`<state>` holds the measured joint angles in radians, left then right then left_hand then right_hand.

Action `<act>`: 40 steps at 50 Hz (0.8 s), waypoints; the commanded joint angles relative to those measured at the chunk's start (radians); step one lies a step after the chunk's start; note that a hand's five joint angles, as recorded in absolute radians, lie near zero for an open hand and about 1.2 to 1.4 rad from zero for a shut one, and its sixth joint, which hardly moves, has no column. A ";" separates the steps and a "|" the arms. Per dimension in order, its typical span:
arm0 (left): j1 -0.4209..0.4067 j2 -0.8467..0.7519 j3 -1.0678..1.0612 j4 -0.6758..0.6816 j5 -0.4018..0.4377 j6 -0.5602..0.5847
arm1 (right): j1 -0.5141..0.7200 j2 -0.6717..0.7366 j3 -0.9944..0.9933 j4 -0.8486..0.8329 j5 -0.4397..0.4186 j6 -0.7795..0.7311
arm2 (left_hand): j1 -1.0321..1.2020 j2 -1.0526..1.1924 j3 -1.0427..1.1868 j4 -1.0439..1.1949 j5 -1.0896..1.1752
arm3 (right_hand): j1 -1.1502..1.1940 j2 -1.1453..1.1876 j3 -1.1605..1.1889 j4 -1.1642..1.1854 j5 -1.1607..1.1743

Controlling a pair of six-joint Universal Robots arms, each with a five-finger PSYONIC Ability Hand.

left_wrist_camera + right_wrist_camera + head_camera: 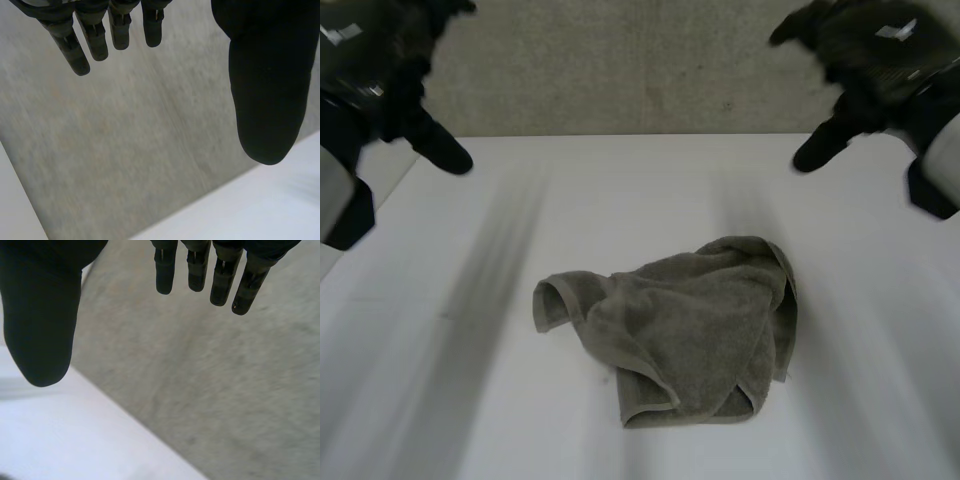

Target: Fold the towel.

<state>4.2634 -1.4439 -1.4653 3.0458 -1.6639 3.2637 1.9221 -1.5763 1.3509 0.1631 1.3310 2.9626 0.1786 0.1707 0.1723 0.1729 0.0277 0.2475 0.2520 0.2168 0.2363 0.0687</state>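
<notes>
My fingers (70,47) hang straight and relaxed, thumbs apart, holding nothing on either my black left hand (380,70) or my black right hand (865,55). Both hands are raised over the far corners of the white bench (470,400), towards the grey concrete wall (620,60). The crumpled olive-grey terry towel (680,325) lies mid-bench, well apart from both.

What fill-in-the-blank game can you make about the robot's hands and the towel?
1. The towel lies crumpled on the ____ table.
2. The left hand and the right hand are both ____, with straight fingers.
3. The towel is touched by ____ hand.
Missing words: white; open; neither.
</notes>
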 commanded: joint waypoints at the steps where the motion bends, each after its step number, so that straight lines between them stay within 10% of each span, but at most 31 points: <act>1: 0.009 -0.168 -0.075 -0.001 0.012 -0.001 | 0.080 0.146 0.062 0.000 0.013 -0.060 | 0.014 0.022 0.021 0.020 -0.009 | -0.073 -0.077 -0.042 -0.062 -0.069; 18: -0.189 -0.315 -0.308 0.191 0.108 -0.009 | -0.052 0.216 0.385 -0.100 -0.076 -0.483 | 0.035 0.043 0.041 0.041 0.011 | -0.073 -0.077 -0.042 -0.062 -0.069; 40: -0.313 -0.506 -0.316 0.251 0.112 -0.001 | -0.276 0.217 0.585 -0.223 -0.085 -0.409 | 0.117 0.125 0.123 0.123 0.093 | -0.060 -0.064 -0.029 -0.049 -0.056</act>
<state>3.9563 -1.9182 -1.7922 3.2877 -1.5525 3.2619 1.6643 -1.3598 1.9011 -0.0575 1.2507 2.5469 0.2330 0.2331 0.2333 0.2343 0.0605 0.2475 0.2520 0.2168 0.2345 0.0687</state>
